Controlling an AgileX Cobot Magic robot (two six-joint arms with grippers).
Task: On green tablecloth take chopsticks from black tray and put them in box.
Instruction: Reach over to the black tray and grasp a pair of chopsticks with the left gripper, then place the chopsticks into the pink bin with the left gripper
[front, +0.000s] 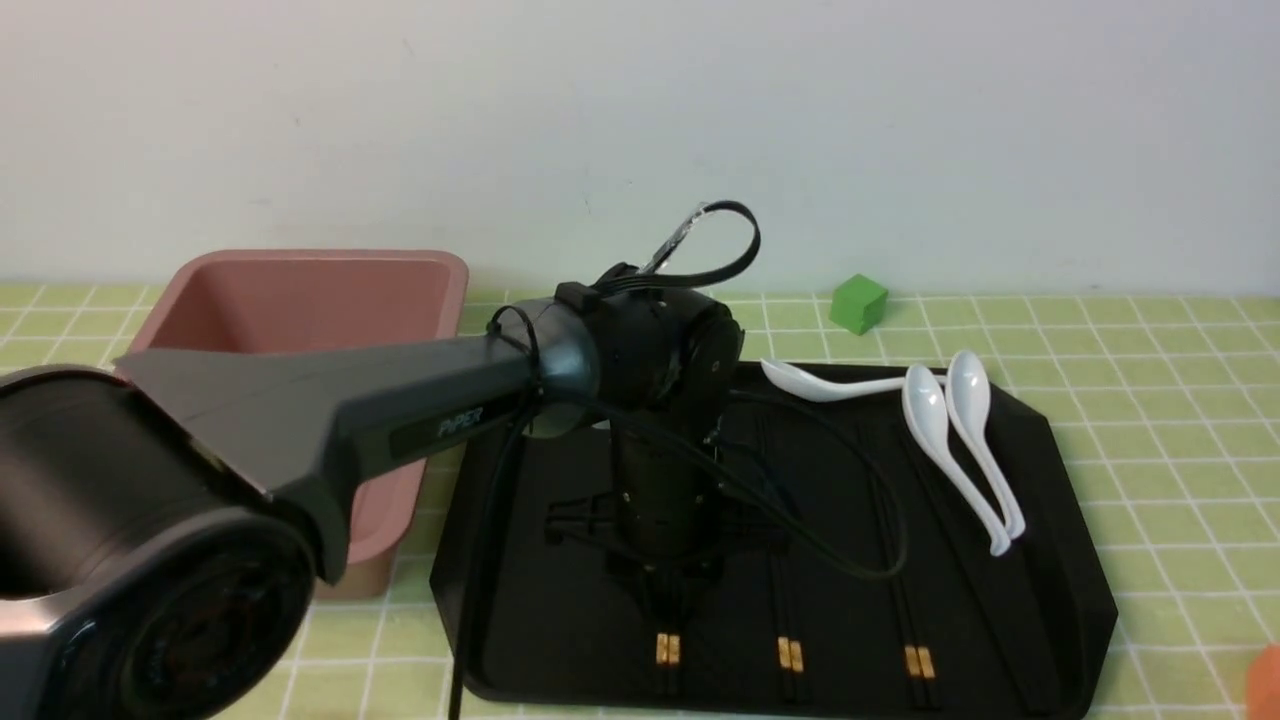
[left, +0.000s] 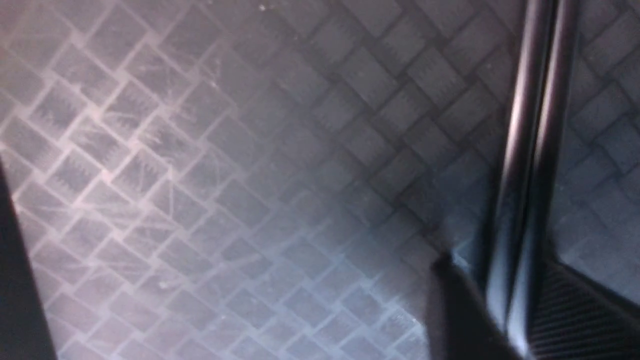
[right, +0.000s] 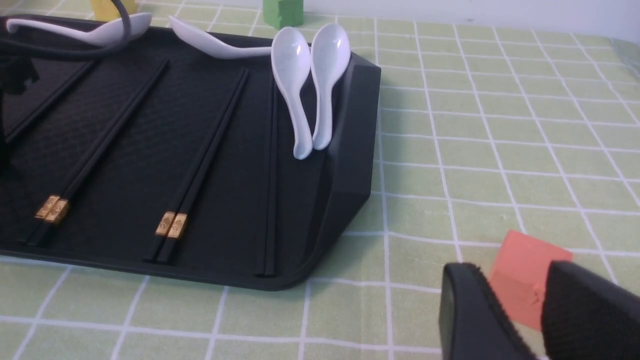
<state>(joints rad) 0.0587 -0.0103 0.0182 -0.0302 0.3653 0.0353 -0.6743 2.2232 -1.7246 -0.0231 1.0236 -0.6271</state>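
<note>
In the front view the left claw (front: 665, 598) stands point-down on the black tray (front: 1050, 560), which lies on the green tablecloth (front: 1170, 420). Three pairs of chopsticks (front: 790, 655) show gold bands along the tray's near edge: one pair directly under the claw and two to its right. Three white spoons (front: 940, 440) lie farther to the claw's right, one green cube (front: 859, 303) sits on the cloth beyond them, and the one pink box (front: 300, 300) stands to the claw's left, just beside the tray. In the left wrist view the claw's two fingers (left: 457, 315) are still apart over one pair lying on the tray's woven-patterned floor, so this claw is still closing on the chopsticks. In the right wrist view the right claw (right: 517, 315) is released, its fingers spread over the cloth, with one orange-red square (right: 525, 260) lying just ahead between them. The tray is well apart, to this claw's left. On it there are four spoons, two gold-banded pairs, one more pair near the rim with no bands showing, and part of another pair at the far side. One green cube and one yellow cube (right: 107, 7) stand beyond the tray.
</note>
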